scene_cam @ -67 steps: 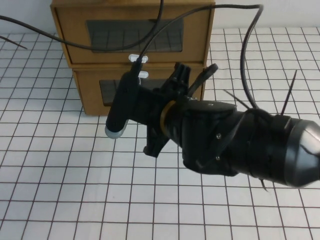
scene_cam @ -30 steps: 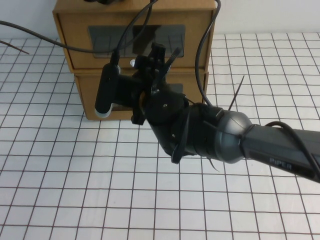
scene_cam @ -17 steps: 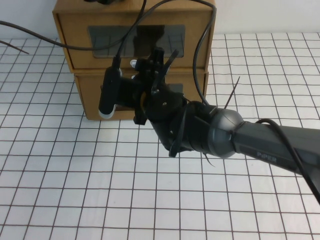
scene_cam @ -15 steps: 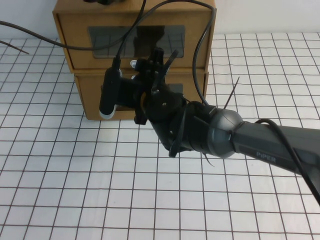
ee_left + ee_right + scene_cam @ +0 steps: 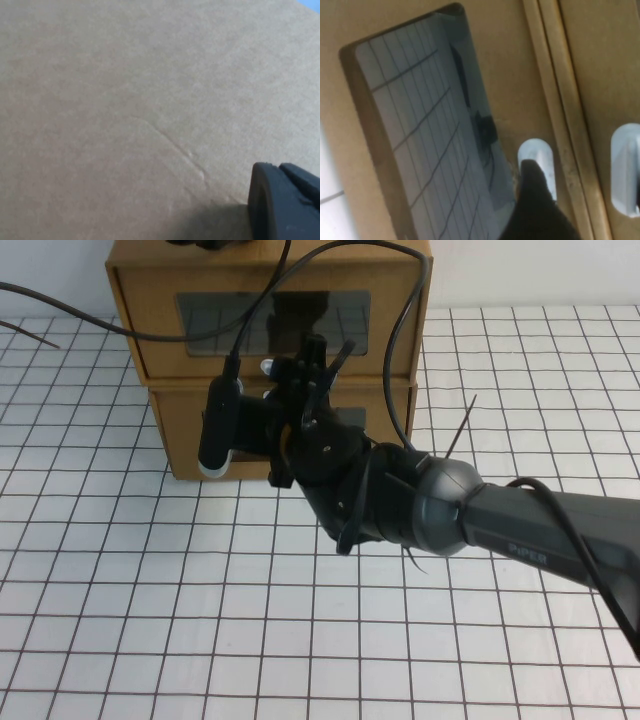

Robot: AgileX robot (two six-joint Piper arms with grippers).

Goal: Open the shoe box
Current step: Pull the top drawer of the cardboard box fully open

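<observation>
Right pincer, left pincer at box

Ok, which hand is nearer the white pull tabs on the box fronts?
Right. The right hand is open at the fronts of the stacked shoe boxes, one fingertip over a white tab. The left hand faces plain cardboard, no tab in its view.

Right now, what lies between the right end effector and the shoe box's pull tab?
Nothing: in the right wrist view, the open right end effector has a fingertip at the white pull tab. The left end effector faces cardboard.
</observation>
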